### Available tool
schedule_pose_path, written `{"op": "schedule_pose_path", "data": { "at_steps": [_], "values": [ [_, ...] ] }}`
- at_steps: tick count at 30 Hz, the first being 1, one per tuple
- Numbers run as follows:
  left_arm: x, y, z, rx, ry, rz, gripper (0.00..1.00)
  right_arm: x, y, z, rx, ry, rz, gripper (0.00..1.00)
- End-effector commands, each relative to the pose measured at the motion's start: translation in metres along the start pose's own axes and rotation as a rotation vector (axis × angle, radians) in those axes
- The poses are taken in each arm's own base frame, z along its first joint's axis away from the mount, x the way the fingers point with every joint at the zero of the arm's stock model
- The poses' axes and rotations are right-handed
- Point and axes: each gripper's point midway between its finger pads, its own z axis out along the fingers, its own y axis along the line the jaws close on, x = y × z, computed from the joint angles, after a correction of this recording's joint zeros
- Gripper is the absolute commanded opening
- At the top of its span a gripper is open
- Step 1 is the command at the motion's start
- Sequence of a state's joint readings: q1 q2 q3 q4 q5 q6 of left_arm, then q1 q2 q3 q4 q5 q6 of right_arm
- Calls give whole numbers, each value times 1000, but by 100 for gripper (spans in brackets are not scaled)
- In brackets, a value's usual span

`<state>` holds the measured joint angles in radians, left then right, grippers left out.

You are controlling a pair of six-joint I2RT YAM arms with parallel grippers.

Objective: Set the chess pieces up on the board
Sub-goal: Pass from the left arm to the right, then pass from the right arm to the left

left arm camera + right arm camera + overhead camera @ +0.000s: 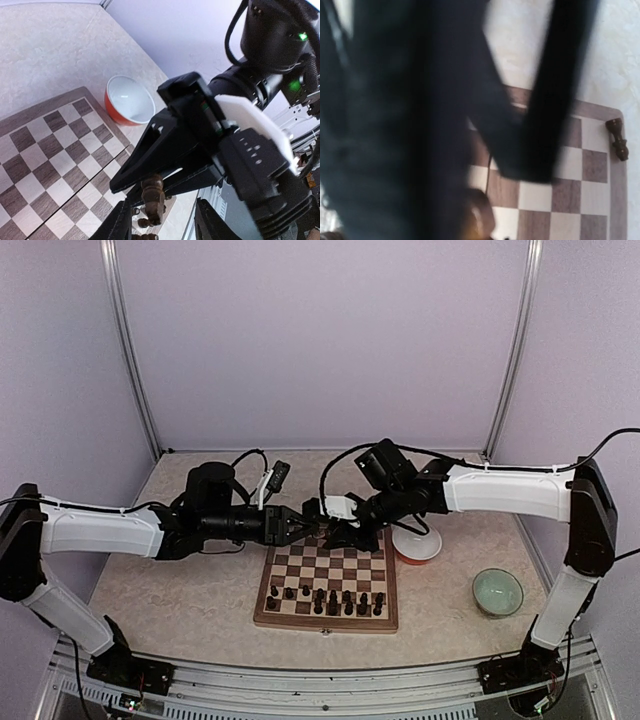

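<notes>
The board [326,570] lies in the middle of the table, with several dark chess pieces [330,598] standing on its two near rows. Both grippers meet above its far edge. My right gripper [338,530] is shut on a brown chess piece [152,197], which hangs from its black fingertips [145,165] in the left wrist view. My left gripper [162,212] is open, its fingers standing apart on either side of that piece. The right wrist view is blurred; the held piece [480,215] shows low down, and another piece [617,137] lies on its side at a board corner.
A red bowl with a white inside [417,543] stands just off the board's far right corner, close under the right arm. A pale green bowl [497,591] sits further right. Walls close in the table at the back and on both sides.
</notes>
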<state>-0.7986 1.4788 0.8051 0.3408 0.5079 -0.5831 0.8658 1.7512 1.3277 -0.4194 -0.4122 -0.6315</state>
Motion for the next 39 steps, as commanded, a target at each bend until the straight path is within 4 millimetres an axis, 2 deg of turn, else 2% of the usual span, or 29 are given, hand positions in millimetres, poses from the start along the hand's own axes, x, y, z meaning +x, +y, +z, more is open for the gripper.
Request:
{"op": "schedule_pose_path", "data": {
  "at_steps": [1,7,11,13,17,23,33,35,37,39],
  "values": [
    [-25,-14,0,47,-103,10,42,-10,-1,1,-32,-51,60,4],
    [-15,-7,9,45,-65,-15,36,-9,-3,1,-24,-48,70,4],
    [-15,-2,10,20,-70,-21,43,-9,-6,0,-19,-54,83,4],
    [-15,-2,9,16,-72,-20,43,-11,-8,-2,-18,-62,89,4],
    [-11,-4,11,39,-50,-33,36,-9,-12,-3,-10,-62,104,4],
    [-7,-6,14,70,-36,-57,31,-9,-20,-8,15,-71,125,5],
    [-7,-11,22,91,-24,-52,19,-6,-20,-7,14,-64,122,7],
    [-8,-10,22,83,-25,-48,16,-6,-19,-7,15,-61,120,14],
    [-12,-9,21,56,-25,-30,14,-5,-19,-10,19,-54,115,30],
    [-18,-8,18,7,-12,2,13,-2,-18,-15,18,-52,95,38]
  ]
}}
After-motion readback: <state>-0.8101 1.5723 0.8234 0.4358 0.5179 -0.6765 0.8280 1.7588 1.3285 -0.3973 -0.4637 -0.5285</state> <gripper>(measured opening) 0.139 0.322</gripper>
